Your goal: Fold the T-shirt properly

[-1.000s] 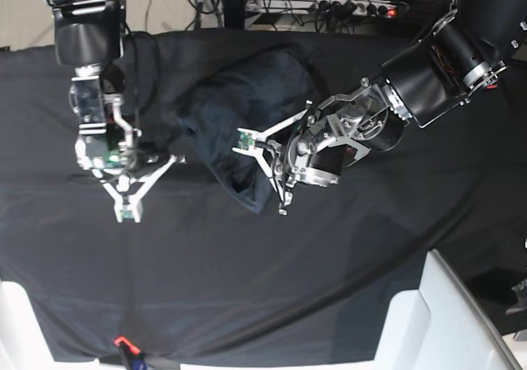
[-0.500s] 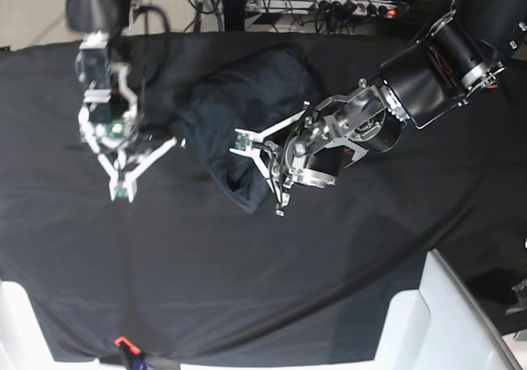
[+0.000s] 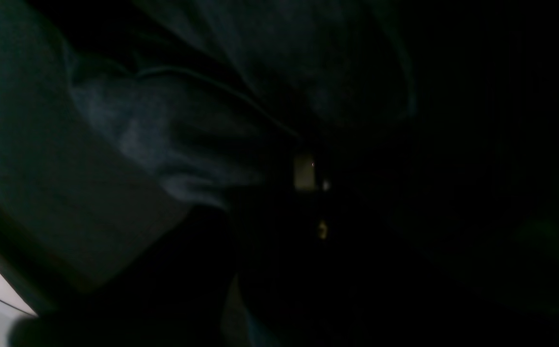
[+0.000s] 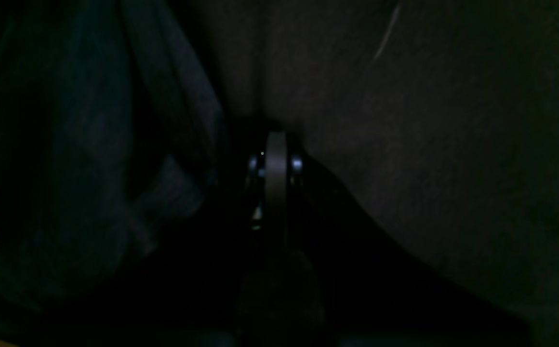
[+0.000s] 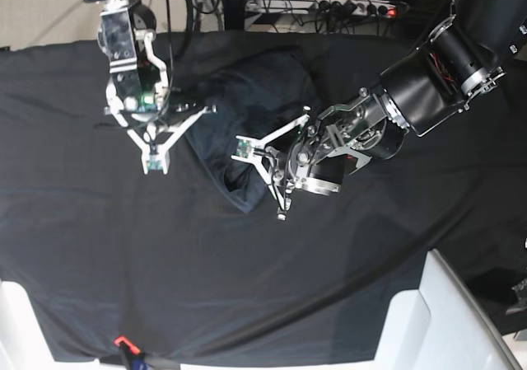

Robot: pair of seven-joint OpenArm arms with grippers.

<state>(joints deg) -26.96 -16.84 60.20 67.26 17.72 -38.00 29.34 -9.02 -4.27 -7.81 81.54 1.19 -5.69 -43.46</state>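
The T-shirt (image 5: 255, 90) lies bunched on the black table cloth (image 5: 370, 246), up from the middle, with one tail reaching down to the left gripper. My left gripper (image 5: 262, 170) sits on that lower tail. In the left wrist view, the shirt's folds (image 3: 164, 135) run into its dim fingers (image 3: 303, 173), so it is shut on the cloth. My right gripper (image 5: 160, 135) is at the shirt's left edge. Seen from the right wrist, the gripper (image 4: 275, 164) is shut, with the shirt's bluish folds (image 4: 91, 144) gathered at its left.
White panels stand at the bottom right (image 5: 436, 320) and bottom left (image 5: 16, 320) corners. Cables and a power strip (image 5: 354, 7) run along the far edge behind the table. A small red item (image 5: 123, 342) lies at the near edge.
My right arm has moved up and to the right, over to the shirt's left edge. The left gripper has stayed almost in place on the lower tail.
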